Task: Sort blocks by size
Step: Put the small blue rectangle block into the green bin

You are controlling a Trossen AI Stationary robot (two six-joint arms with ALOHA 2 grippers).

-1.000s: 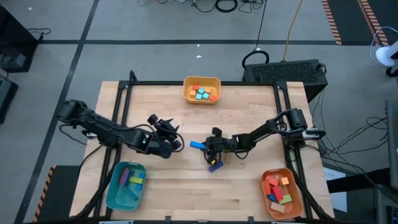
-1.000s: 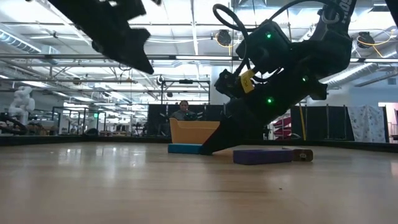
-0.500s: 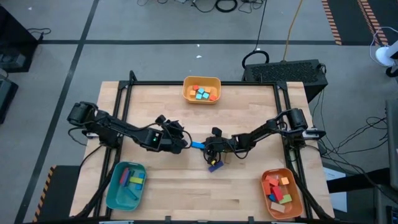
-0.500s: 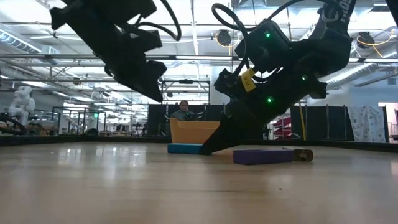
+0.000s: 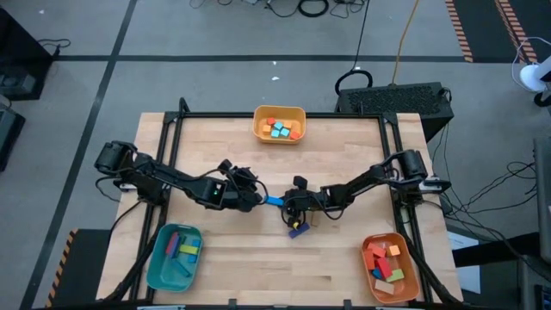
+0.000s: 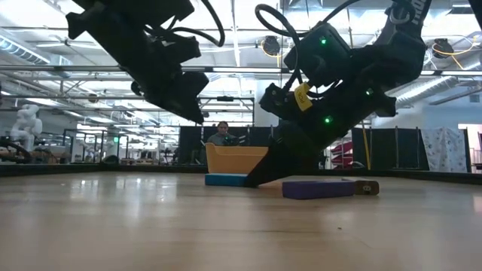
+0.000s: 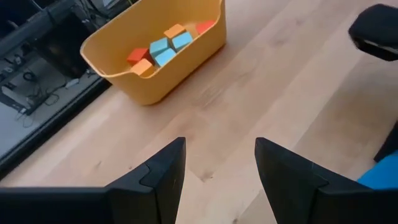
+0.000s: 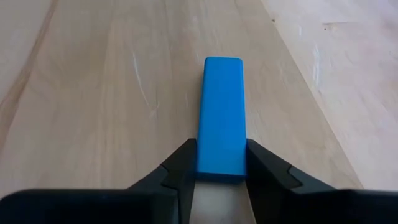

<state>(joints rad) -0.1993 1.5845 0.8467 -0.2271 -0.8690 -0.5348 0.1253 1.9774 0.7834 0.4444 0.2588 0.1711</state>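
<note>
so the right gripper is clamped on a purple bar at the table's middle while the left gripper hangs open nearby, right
Not quite: the bar between the right gripper's fingers is blue, not purple. The right wrist view shows the blue bar clearly; the purple bar lies loose on the table. The left gripper does hang open nearby.

From my station I see the pale wooden worktop, framed by a black metal rail. A yellow plastic tray sits at the middle of its far edge. A teal plastic tray rests at the near left corner, and an orange plastic tray at the near right corner. Just past the far right corner stands a black box-shaped unit on the grey floor, with a yellow cable running away from it. Beyond the far edge, in the low view, I can make out a seated person behind the yellow tray.
</note>
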